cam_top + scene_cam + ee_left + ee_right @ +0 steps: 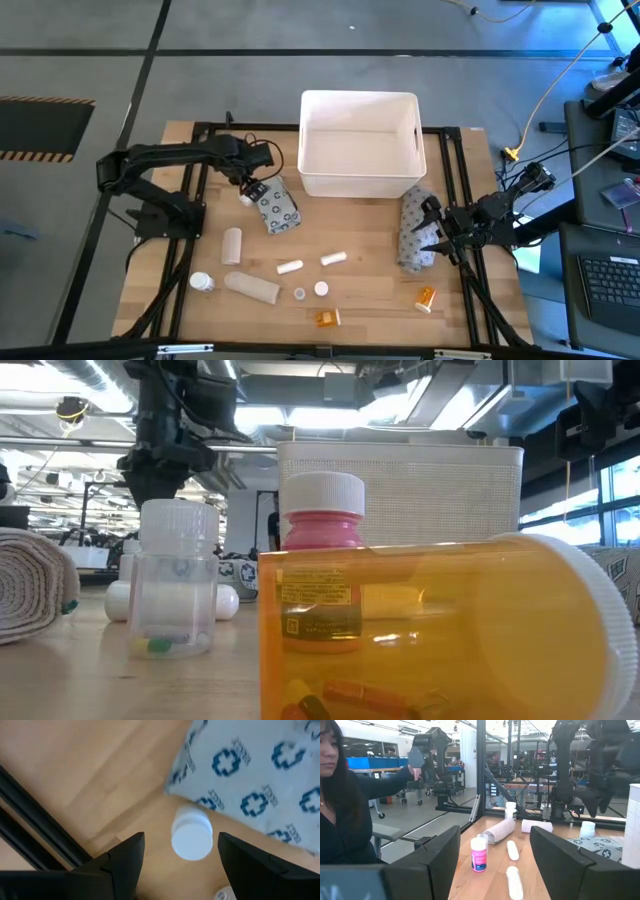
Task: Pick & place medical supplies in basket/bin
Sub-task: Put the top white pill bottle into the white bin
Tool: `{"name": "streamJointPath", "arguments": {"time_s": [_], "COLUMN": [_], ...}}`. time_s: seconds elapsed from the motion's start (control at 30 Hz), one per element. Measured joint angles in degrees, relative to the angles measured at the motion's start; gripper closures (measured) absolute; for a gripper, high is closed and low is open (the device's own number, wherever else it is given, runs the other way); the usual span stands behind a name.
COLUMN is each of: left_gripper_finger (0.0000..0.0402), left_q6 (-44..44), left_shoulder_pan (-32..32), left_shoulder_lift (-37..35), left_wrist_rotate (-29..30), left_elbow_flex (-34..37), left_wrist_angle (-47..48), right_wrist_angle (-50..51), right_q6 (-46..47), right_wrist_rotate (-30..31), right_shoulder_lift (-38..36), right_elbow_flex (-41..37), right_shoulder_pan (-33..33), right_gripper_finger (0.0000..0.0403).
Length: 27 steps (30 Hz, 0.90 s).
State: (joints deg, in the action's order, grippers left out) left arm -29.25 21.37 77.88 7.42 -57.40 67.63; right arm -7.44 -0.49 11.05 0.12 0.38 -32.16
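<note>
My left gripper (250, 187) (177, 855) hangs open above a small white bottle (192, 839) (248, 196) that stands on the table; its fingers stand on either side of the bottle without touching it. A grey packet printed with crosses (250, 780) (278, 208) lies flat right beside the bottle. My right gripper (435, 236) (495, 865) is open and held level at the right edge of a second grey packet (413, 232). The white bin (360, 172) (400, 490) stands at the table's far middle.
Loose on the near half lie white rolls (232, 245) (252, 286), a white bottle (202, 283), small white cylinders (290, 267) (333, 259), caps (300, 293), a pink bottle (478, 854) and orange pill bottles (327, 318) (426, 298). A person (345, 810) is beyond the table's near side.
</note>
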Motion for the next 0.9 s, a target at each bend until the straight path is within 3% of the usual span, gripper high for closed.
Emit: {"name": "streamJointPath", "arguments": {"time_s": [0.3, 0.9], "left_gripper_finger": [0.0175, 0.0175], "left_q6": [0.0, -1.51], "left_shoulder_pan": [0.0, 0.0], "left_shoulder_lift": [-0.52, -0.52], "left_wrist_rotate": [-3.04, -4.13], "left_elbow_flex": [5.64, 6.44], "left_wrist_angle": [-4.41, -6.6], "right_wrist_angle": [0.01, 0.02], "right_q6": [0.0, 0.0], "right_wrist_rotate": [0.0, 0.0], "right_shoulder_lift": [0.0, 0.0], "right_elbow_flex": [-0.01, -0.01], "right_shoulder_pan": [0.0, -0.01], "right_gripper_finger": [0.016, 0.016]}}
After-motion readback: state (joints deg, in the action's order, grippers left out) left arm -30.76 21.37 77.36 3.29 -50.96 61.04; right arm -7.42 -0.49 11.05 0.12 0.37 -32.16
